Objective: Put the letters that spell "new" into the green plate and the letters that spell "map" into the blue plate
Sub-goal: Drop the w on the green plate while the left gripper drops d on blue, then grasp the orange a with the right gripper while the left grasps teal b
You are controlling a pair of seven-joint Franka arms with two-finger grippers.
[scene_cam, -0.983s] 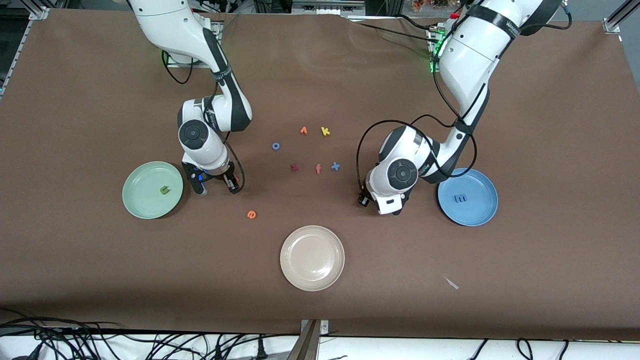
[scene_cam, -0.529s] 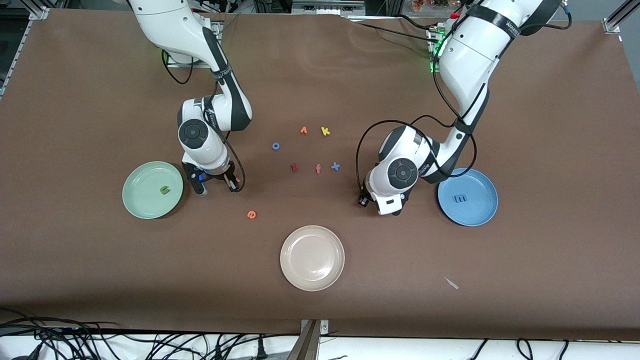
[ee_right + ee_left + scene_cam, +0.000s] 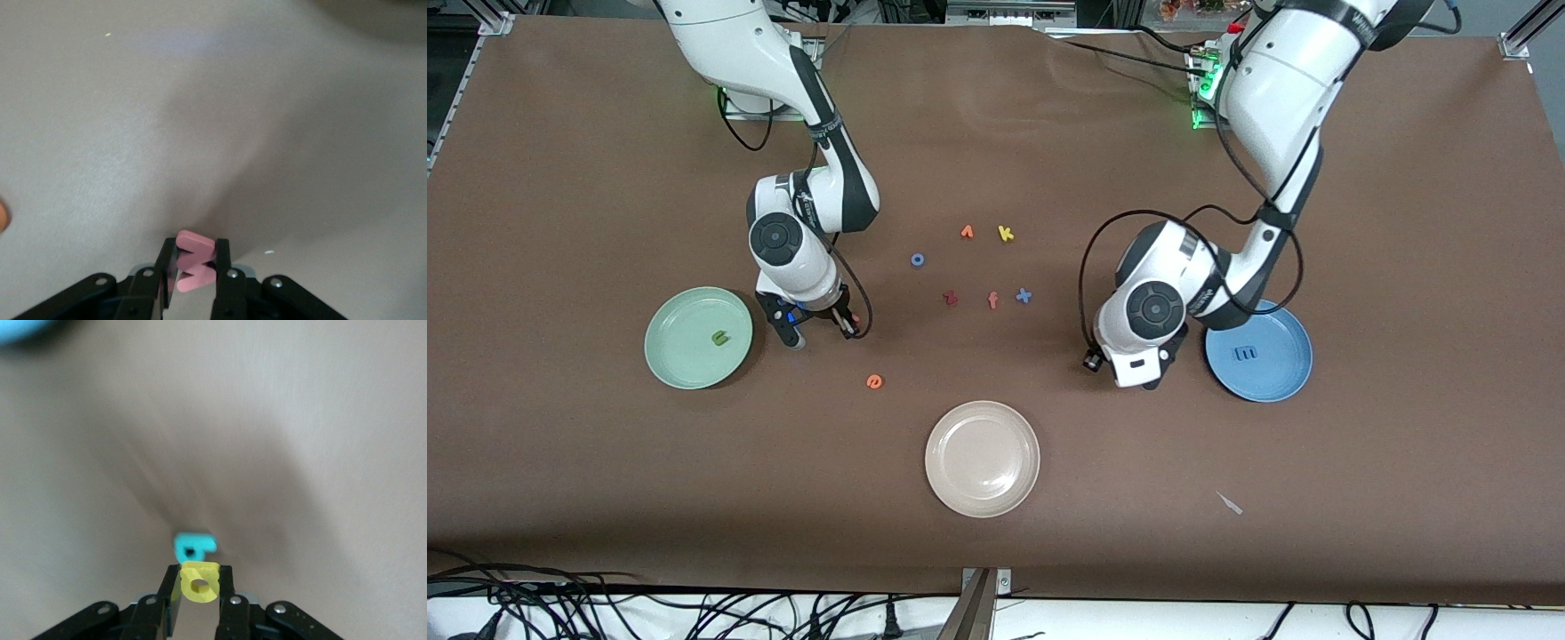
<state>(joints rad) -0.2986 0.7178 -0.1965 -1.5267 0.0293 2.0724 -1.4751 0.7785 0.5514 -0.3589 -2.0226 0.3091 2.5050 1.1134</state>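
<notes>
My left gripper [image 3: 199, 587] is shut on the yellow a [image 3: 199, 582], just above the table, with the teal p [image 3: 193, 547] lying on the table close under it. In the front view the left gripper [image 3: 1149, 378] hangs beside the blue plate [image 3: 1272, 382], which holds the blue m [image 3: 1246, 353]. My right gripper [image 3: 195, 265] is shut on the salmon w [image 3: 195, 261]. It hangs [image 3: 847, 325] between the green plate [image 3: 685, 364], which holds the green n [image 3: 719, 337], and the orange e [image 3: 875, 381] on the table.
A beige plate [image 3: 983, 507] sits nearer the camera at mid-table. Loose letters lie between the arms: blue o [image 3: 917, 260], an orange letter [image 3: 967, 232], yellow k [image 3: 1006, 234], dark red z [image 3: 950, 298], orange f [image 3: 992, 300], blue x [image 3: 1024, 296].
Both grippers have closed on their letters. The left hand has shifted toward the blue plate; the right hand has moved slightly toward the table's middle.
</notes>
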